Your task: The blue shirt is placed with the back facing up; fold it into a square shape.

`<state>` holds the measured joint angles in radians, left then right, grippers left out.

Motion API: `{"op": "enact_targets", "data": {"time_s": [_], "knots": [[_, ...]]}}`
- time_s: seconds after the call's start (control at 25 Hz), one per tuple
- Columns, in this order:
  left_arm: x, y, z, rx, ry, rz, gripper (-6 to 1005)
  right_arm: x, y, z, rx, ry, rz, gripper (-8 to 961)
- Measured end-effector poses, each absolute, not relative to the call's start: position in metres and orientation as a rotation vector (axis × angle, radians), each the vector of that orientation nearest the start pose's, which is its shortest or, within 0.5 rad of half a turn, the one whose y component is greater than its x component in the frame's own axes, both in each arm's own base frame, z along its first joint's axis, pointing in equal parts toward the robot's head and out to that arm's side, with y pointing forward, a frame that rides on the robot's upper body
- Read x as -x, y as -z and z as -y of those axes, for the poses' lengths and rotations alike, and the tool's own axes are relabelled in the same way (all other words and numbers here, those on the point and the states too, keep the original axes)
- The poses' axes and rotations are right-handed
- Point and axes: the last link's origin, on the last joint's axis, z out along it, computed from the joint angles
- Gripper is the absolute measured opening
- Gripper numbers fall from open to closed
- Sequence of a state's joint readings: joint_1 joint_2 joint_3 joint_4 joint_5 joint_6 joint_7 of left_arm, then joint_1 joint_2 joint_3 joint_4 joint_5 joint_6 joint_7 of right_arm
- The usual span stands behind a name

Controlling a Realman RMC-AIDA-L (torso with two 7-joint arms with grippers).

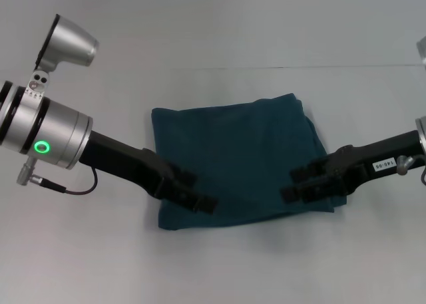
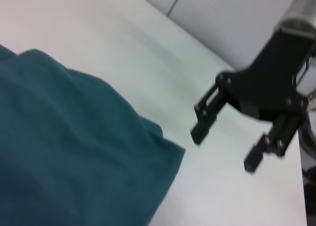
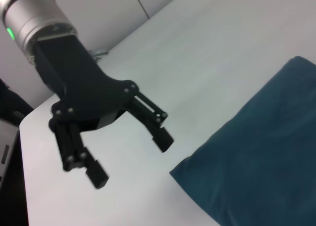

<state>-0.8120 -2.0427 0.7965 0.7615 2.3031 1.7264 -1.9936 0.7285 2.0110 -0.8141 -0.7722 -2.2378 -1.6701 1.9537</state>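
Observation:
The blue shirt [image 1: 239, 151] lies on the table folded into a compact, roughly square bundle; its edges also show in the left wrist view [image 2: 64, 147] and the right wrist view [image 3: 266, 157]. My left gripper [image 1: 200, 192] hangs by the shirt's front left corner. The right wrist view shows it open [image 3: 132, 159], holding nothing and clear of the cloth. By the front right corner, my right gripper [image 1: 291, 184] is raised. It appears open and empty in the left wrist view [image 2: 224, 149].
The white table [image 1: 213, 31] stretches around the shirt on all sides. A seam line [image 1: 266, 67] runs across it behind the shirt. A thin cable [image 1: 73, 187] loops under my left arm.

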Motion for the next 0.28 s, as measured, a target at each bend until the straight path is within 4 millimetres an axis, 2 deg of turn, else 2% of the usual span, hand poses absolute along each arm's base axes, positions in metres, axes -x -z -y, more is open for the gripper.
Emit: {"op": "enact_targets", "data": {"time_s": [0.16,0.28], "knots": [[0.189,-0.005,-0.368,2.979,0.318,1.079,953,-0.219,-0.014,-0.363,2.908,-0.301,-1.019,701],[0.196,-0.006,-0.369,2.917,0.404,1.093,950,-0.23,-0.017,-0.367,2.807,-0.347,-1.048,701]]}}
